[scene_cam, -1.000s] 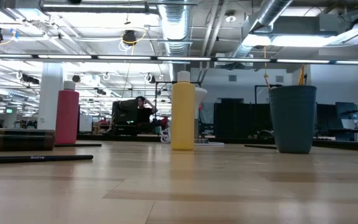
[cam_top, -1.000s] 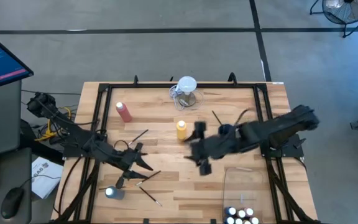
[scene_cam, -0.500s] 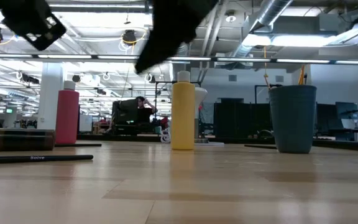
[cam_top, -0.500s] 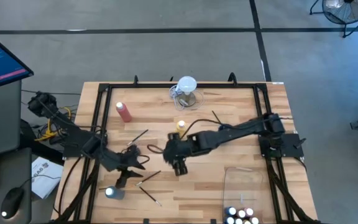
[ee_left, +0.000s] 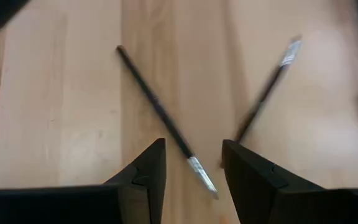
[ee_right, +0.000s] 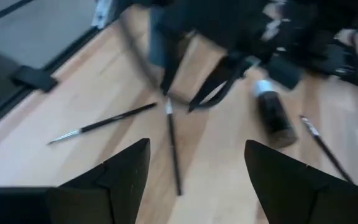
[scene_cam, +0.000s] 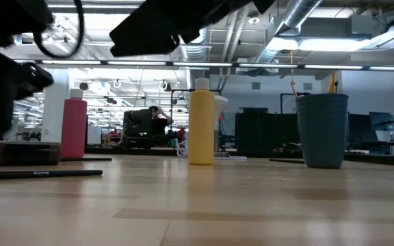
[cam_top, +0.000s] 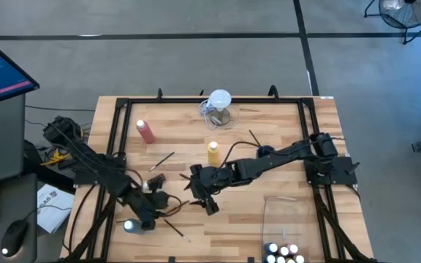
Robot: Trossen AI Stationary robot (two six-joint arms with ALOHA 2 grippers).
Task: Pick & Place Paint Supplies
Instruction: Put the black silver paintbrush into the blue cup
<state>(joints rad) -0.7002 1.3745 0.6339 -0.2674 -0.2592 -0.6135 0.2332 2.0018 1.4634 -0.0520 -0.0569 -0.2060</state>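
My left gripper [cam_top: 164, 202] [ee_left: 192, 167] hovers open over two thin dark paintbrushes [ee_left: 160, 118] [ee_left: 260, 102] lying flat on the wood; one brush's metal tip lies between its fingers. My right gripper [cam_top: 200, 193] [ee_right: 194, 171] is open near the table's middle, facing the left arm. It looks at more paintbrushes [ee_right: 171, 148] [ee_right: 101, 124] and a small white-capped dark bottle [ee_right: 272, 115] lying on its side. The yellow squeeze bottle [cam_top: 213, 151] [scene_cam: 201, 123] and the pink-red one [cam_top: 146, 131] [scene_cam: 74, 128] stand upright.
A lamp with a white round top [cam_top: 219, 106] stands at the far edge. A clear bin [cam_top: 291, 212] at the near right holds white-capped bottles [cam_top: 283, 253]. A blue-grey cup [scene_cam: 322, 130] stands on the table. Other brushes [cam_top: 163, 159] [cam_top: 253, 137] lie loose.
My right gripper has moved a short way from the table's middle toward its left and near edge, coming lower toward the left gripper. My left gripper has drawn back a little toward the near edge. The bottles and brushes have stayed where they were.
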